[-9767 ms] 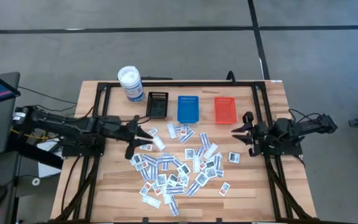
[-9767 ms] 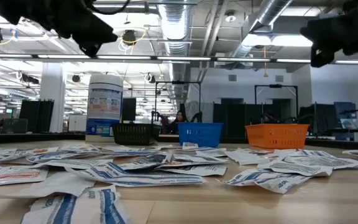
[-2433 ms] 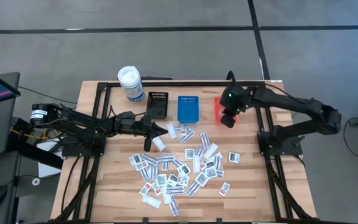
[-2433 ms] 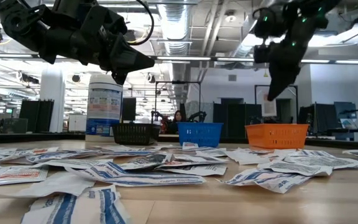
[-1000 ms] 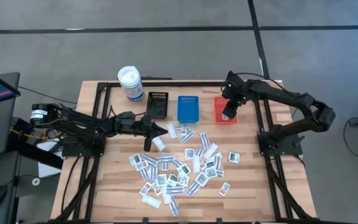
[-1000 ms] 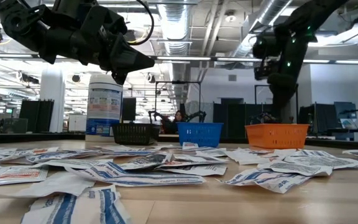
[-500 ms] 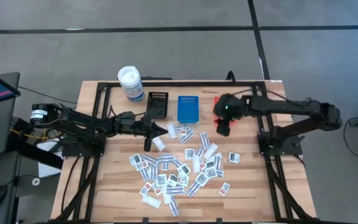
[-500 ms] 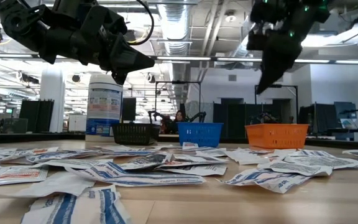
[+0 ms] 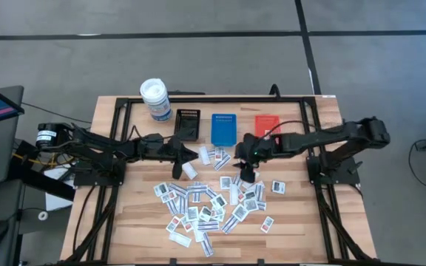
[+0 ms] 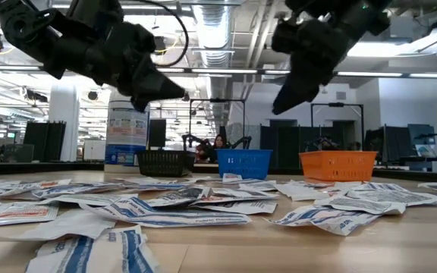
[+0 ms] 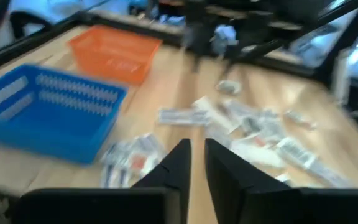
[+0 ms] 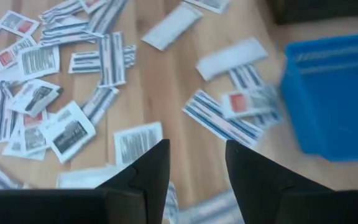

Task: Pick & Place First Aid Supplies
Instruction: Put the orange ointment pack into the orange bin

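Wooden slats form the table (image 9: 287, 222), where the first aid packets (image 9: 205, 203) lie scattered in front of the blue tray (image 9: 224, 128), which sits between a black tray (image 9: 188, 124) and an orange tray (image 9: 267, 122). Just right of the blue tray's near edge, the right gripper (image 9: 243, 167) hovers above the packets, fingers spread and empty. Left of the blue tray, the left gripper (image 9: 191, 155) hangs with 2 fingers slightly parted, holding nothing. A white canister (image 9: 154, 100) stands beyond the black tray.

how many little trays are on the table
3, in a row along the far side of the table: the black tray nearest the white canister, the blue tray in the middle, and the orange tray beside it, partly covered by the right arm.
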Available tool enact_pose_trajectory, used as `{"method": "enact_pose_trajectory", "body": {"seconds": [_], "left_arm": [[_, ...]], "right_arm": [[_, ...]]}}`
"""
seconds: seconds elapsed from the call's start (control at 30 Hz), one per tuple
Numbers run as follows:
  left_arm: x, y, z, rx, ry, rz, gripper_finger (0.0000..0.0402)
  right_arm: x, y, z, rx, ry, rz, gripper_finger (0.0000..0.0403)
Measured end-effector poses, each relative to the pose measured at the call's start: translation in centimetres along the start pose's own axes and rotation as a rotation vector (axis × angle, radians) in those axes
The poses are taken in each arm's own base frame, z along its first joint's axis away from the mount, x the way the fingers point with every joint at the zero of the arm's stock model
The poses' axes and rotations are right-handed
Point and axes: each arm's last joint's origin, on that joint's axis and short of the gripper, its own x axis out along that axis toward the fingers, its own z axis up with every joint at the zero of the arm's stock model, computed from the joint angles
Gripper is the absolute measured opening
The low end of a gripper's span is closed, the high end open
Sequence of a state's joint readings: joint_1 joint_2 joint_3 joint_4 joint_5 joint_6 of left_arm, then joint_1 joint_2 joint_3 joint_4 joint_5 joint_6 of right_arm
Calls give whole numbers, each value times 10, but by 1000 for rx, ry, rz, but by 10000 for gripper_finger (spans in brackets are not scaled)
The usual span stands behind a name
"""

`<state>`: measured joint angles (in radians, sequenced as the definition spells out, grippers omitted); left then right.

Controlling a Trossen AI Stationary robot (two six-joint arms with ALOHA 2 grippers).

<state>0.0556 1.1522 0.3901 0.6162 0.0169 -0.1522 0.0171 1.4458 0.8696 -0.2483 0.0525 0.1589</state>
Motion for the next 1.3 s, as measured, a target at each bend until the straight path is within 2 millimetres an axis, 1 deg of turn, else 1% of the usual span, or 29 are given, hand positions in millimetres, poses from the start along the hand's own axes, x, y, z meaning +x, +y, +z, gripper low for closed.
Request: {"method": "enact_pose_trajectory", "body": {"seconds": [0.13,0.2,0.3,0.4,0.47,0.63,0.8,0.9,1.1,1.3], "left_arm": [[-1,6,-14,-66,138,118,89],[-4,11,-24,-105,228,213,101],[-9,17,-37,-137,351,337,111],[-14,20,-45,-141,423,420,113],[-16,21,-47,-148,440,461,113],[-16,22,-48,-211,426,485,111],[-19,22,-64,-228,478,496,111],[-18,22,-70,-227,475,493,111],[-11,22,-69,-228,415,472,111],[-5,24,-77,-195,444,489,110]], "right_arm": [[25,13,0,-24,-42,32,140],[35,18,-1,-36,-55,44,137],[45,20,-4,-65,-32,45,135],[51,19,-6,-73,-9,39,135],[51,19,-5,-71,-15,36,137],[49,16,-2,-63,-30,34,138],[49,16,-1,-63,-40,36,134],[49,16,0,-63,-43,38,133],[49,17,1,-62,-61,40,134],[49,16,1,-63,-57,40,133]]}}
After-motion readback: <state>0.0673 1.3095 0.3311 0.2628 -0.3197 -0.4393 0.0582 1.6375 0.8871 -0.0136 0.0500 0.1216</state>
